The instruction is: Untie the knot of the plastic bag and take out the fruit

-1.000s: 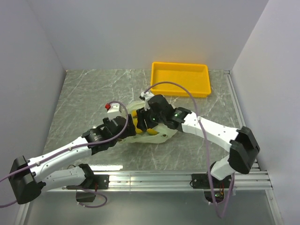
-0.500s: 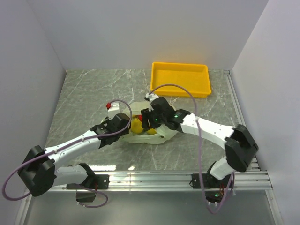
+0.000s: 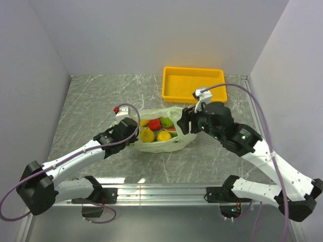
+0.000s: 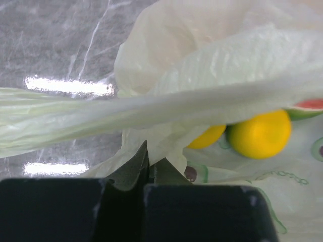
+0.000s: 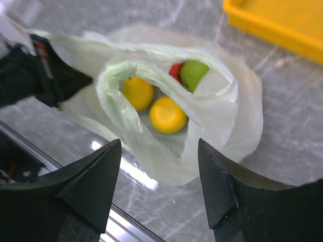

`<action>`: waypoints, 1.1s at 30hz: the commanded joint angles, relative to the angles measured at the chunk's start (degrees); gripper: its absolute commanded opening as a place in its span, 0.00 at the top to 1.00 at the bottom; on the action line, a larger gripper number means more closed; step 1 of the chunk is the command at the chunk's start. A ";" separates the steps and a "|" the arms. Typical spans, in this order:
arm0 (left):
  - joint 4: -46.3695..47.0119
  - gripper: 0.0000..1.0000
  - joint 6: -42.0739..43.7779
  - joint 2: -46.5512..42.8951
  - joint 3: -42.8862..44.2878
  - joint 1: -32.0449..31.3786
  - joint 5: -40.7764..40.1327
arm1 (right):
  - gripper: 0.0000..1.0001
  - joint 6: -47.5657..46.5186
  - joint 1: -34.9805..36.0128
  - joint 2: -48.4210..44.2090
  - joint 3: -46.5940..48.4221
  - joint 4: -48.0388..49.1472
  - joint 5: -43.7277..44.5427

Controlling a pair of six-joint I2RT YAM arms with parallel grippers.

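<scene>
The pale green plastic bag [image 3: 174,143] lies mid-table with its mouth wide open, and no knot shows. Inside lies the fruit: a yellow piece [image 3: 147,135], a red one [image 3: 155,124], a green apple [image 3: 166,122] and an orange-yellow ball [image 3: 164,136]. My left gripper [image 3: 133,135] is shut on the plastic bag's left rim [image 4: 166,146], and a handle strip [image 4: 101,113] stretches across its view. My right gripper [image 3: 182,125] hangs open above the bag's right side, nothing between its fingers [image 5: 159,146]. Below it I see the bag [image 5: 222,116] and the orange-yellow ball [image 5: 168,114].
A rigid yellow tray [image 3: 194,96] stands at the back right, just behind the bag, and its corner [image 5: 282,22] shows in the right wrist view. White walls close in the table on three sides. A metal rail [image 3: 166,191] runs along the near edge.
The left gripper has shut on the bag's left rim. The right gripper has drawn back to the right and lifted off the bag. The bag's mouth now gapes and the fruit shows.
</scene>
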 commanded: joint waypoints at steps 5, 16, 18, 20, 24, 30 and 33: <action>-1.16 1.00 0.31 -2.89 2.78 0.29 1.56 | 0.31 -1.90 2.69 1.98 15.62 -2.04 5.97; 0.16 1.00 -2.50 -4.47 -1.61 0.29 3.14 | 0.32 2.12 7.18 22.70 15.76 12.61 -21.31; 0.42 1.00 -3.03 -4.56 -1.70 0.29 4.02 | 0.32 5.03 7.27 24.30 11.00 20.44 -21.96; 0.34 0.99 -3.47 -5.09 -1.88 0.20 4.28 | 0.32 5.83 7.27 26.94 6.24 23.52 -20.13; -1.33 0.99 -4.43 -4.92 -1.18 0.29 3.93 | 0.33 3.81 7.27 32.21 1.49 26.60 -15.47; -1.94 1.00 -3.74 -2.37 0.84 0.29 5.43 | 0.33 3.10 6.92 39.85 -0.80 34.33 -3.70; -2.56 1.00 -3.47 -1.23 2.25 0.29 4.64 | 0.32 3.80 6.04 42.23 -0.71 38.03 0.35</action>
